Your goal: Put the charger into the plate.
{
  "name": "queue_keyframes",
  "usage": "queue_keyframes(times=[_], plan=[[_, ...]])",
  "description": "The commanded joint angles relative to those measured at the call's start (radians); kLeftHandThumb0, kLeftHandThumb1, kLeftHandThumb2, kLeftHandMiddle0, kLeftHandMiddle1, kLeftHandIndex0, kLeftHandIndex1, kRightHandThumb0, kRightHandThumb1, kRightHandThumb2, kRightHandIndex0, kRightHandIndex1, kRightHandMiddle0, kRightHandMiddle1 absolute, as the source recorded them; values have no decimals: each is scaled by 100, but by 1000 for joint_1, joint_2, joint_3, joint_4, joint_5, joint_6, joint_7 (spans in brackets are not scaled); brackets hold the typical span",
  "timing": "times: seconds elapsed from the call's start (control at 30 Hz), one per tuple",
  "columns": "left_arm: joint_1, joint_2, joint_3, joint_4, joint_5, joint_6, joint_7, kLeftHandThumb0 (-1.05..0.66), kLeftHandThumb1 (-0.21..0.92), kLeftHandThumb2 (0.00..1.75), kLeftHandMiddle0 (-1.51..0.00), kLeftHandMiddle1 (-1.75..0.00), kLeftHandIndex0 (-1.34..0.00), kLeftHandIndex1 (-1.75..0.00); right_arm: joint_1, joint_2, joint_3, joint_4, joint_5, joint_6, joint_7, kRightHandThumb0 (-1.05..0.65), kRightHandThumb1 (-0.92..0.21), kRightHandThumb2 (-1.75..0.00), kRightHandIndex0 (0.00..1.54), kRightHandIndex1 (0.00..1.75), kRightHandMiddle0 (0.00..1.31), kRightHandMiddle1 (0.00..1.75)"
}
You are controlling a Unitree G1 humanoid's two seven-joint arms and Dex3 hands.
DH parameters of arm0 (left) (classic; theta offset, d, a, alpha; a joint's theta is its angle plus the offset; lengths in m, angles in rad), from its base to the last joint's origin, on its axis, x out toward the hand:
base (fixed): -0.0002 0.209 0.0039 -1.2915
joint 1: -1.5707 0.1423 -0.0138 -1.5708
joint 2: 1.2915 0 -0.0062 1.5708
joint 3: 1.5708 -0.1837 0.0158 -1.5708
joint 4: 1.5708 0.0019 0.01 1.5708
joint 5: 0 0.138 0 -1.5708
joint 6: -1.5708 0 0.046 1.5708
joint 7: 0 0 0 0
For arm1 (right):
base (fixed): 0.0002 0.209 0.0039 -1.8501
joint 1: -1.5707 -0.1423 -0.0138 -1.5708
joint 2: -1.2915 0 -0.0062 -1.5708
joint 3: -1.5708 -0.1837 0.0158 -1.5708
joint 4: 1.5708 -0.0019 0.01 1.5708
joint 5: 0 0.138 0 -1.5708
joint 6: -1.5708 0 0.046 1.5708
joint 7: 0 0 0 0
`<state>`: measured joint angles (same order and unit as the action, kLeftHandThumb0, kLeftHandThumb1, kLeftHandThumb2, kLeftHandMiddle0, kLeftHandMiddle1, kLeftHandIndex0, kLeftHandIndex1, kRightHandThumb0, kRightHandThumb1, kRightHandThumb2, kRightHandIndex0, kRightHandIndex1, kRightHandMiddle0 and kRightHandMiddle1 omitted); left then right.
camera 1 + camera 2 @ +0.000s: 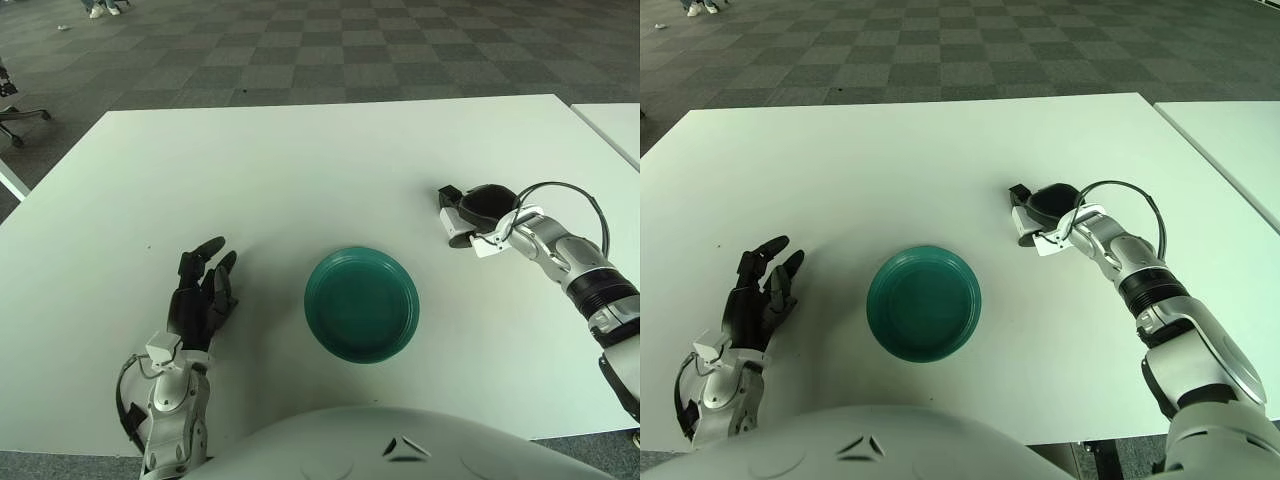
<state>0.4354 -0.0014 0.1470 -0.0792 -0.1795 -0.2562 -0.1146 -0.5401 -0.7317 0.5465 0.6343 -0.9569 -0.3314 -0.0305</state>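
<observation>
A dark green plate [361, 304] sits on the white table [300, 170], front of centre. My right hand [455, 217] shows to the plate's upper right, low over the table. Its black fingers [450, 194] curl around a small white block, the charger [455, 218], which is mostly hidden and blends with the tabletop. The hand and charger are a short way clear of the plate's rim. My left hand [203, 290] shows to the left of the plate with its fingers spread, holding nothing.
A second white table [615, 125] stands at the far right, with a narrow gap between. A black cable loops over my right wrist [570, 195]. Checkered carpet lies beyond the table's far edge.
</observation>
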Motion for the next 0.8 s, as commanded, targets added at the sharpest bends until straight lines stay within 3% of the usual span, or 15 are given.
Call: queue_keyframes(times=[0.0,0.37,0.6,0.77], plan=[[8,3,-1,12,2,17,0,-70,92,78,-35,-42,-5,-104,19,-9,10,13,-12,-4,-8,-41,-74,-77,68,175,32,175],[16,0,-3,11,3,11,-1,-70,92,78,-35,-42,-5,-104,31,-10,-15,12,21,-35,-64,-39,-72,-80,68,175,32,175],[21,2,-2,6,0,11,-3,-70,92,78,-35,-42,-5,-104,64,9,-104,-238,94,31,18,-39,-70,-82,70,175,33,175],[28,3,-2,-4,-2,14,-5,-70,92,78,-35,-42,-5,-104,115,25,-219,-667,201,104,162,-39,-66,-87,74,175,36,175]])
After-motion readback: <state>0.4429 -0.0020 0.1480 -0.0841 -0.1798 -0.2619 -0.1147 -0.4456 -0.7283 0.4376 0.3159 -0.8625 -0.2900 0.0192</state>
